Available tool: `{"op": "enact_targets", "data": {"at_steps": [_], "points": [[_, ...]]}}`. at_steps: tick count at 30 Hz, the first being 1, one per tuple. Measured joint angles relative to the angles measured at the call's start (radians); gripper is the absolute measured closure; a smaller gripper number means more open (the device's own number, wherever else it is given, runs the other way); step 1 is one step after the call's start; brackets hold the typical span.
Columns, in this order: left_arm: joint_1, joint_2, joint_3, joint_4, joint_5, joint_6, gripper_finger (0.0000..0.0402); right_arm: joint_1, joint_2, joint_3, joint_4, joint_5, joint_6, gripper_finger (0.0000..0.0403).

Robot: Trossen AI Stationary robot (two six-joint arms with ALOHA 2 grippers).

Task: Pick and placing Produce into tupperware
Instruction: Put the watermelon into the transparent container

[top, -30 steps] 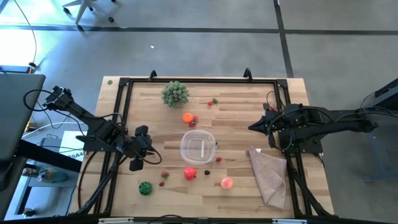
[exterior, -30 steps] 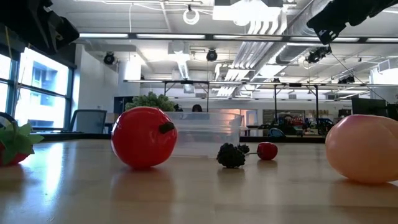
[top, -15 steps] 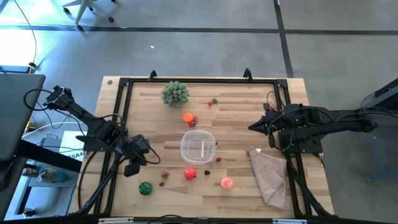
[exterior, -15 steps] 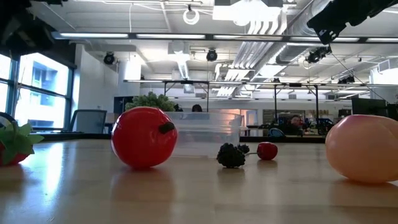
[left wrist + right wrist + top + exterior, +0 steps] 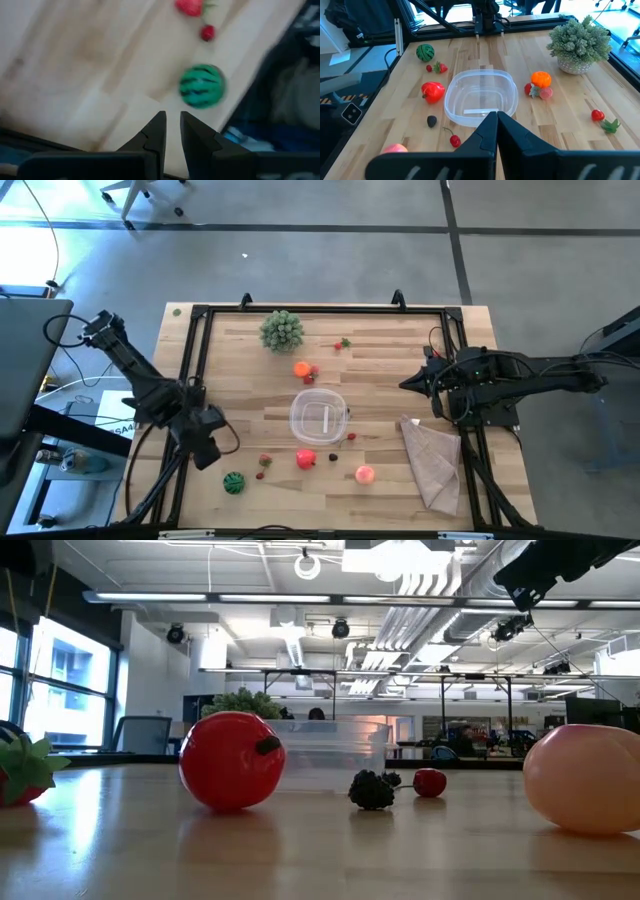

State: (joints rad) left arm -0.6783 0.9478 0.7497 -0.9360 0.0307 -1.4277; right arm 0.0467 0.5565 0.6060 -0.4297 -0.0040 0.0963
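Observation:
The produce lies spread over the wooden table: a green striped ball (image 5: 234, 482), a strawberry (image 5: 265, 461), a red fruit (image 5: 306, 459), a pink peach (image 5: 365, 474), an orange (image 5: 302, 369) and small berries. All of it rests on the tabletop. The clear round tupperware (image 5: 318, 418) stands mid-table with no produce in it. My left gripper (image 5: 206, 454) hovers slightly open near the table's left edge; in its wrist view the fingertips (image 5: 171, 120) point down just short of the green ball (image 5: 201, 86). My right gripper (image 5: 405, 385) waits shut, raised at the right.
A bushy plant clump (image 5: 282, 330) stands at the far edge and a tan cloth (image 5: 432, 460) lies at the near right. A black frame rail (image 5: 196, 370) borders the table. Bare wood lies between the tupperware and the left rail.
My left gripper has swung from beside the tupperware toward the table's near left, closer to the green ball, and has rolled about its own axis. It has stayed slightly open. No produce has moved.

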Motion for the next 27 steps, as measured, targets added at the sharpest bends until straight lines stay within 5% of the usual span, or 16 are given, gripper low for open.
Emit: {"op": "enact_targets", "data": {"at_steps": [7, 13, 18, 27], "points": [[-0.121, 0.084, 0.103, -0.039, -0.104, -0.17, 0.0355, 0.0, 0.0, 0.0, 0.0, 0.0, 0.0, 0.0403], [-0.149, 0.252, 0.241, -0.238, -0.091, -0.255, 0.0355, 0.0, 0.0, 0.0, 0.0, 0.0, 0.0, 0.0403], [-0.147, 0.388, 0.363, -0.335, -0.117, -0.066, 0.0355, 0.0, 0.0, 0.0, 0.0, 0.0, 0.0, 0.0403], [-0.147, 0.515, 0.399, -0.142, -0.124, 0.321, 0.0355, 0.0, 0.0, 0.0, 0.0, 0.0, 0.0, 0.0403]]}}
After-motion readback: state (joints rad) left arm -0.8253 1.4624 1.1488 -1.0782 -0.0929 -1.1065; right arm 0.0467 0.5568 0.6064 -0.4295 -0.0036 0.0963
